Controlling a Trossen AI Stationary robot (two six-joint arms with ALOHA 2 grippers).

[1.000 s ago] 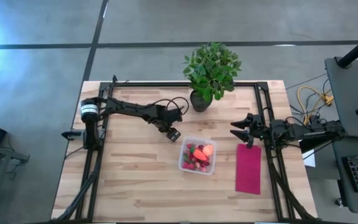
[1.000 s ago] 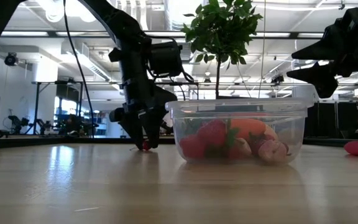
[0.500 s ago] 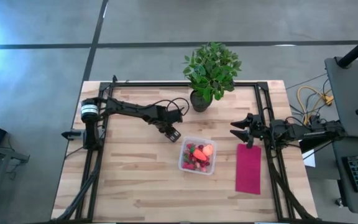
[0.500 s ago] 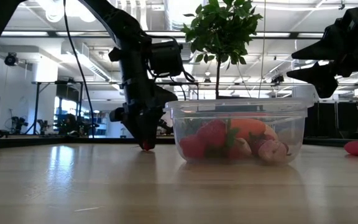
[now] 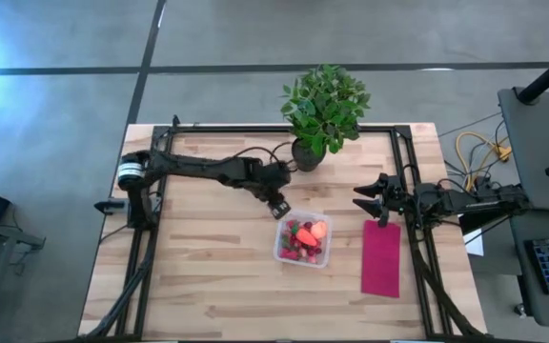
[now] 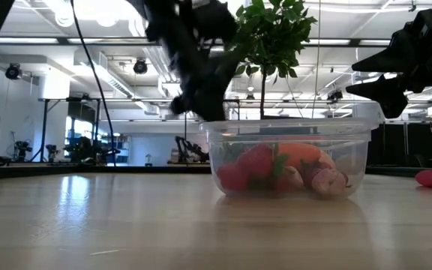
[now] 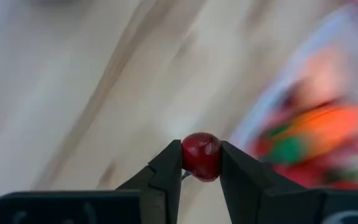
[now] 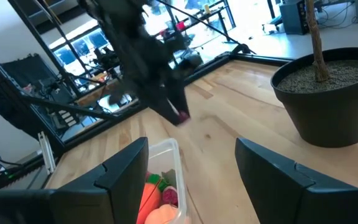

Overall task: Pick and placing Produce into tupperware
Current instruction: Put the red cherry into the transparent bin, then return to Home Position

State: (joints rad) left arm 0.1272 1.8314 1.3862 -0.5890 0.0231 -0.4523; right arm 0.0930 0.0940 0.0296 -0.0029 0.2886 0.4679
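Holding: left gripper [image 7: 201, 163] clamps a small red berry [image 7: 201, 155], above the table [image 5: 198, 276] beside the tupperware's [image 5: 280, 248] corner.
Tupperware: clear, mid-table; contains strawberries [image 5: 298, 243] and an orange fruit [image 5: 317, 230].
Right gripper [image 5: 362, 199]: jaws apart, empty, above the magenta cloth [image 5: 381, 257].

Potted plant [image 5: 323, 114] just behind open-topped tupperware [image 5: 303, 239].

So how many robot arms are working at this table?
2. The left arm reaches across to the clear tupperware, its tool pinching a small red berry. The right arm waits at the right edge, above the magenta cloth.
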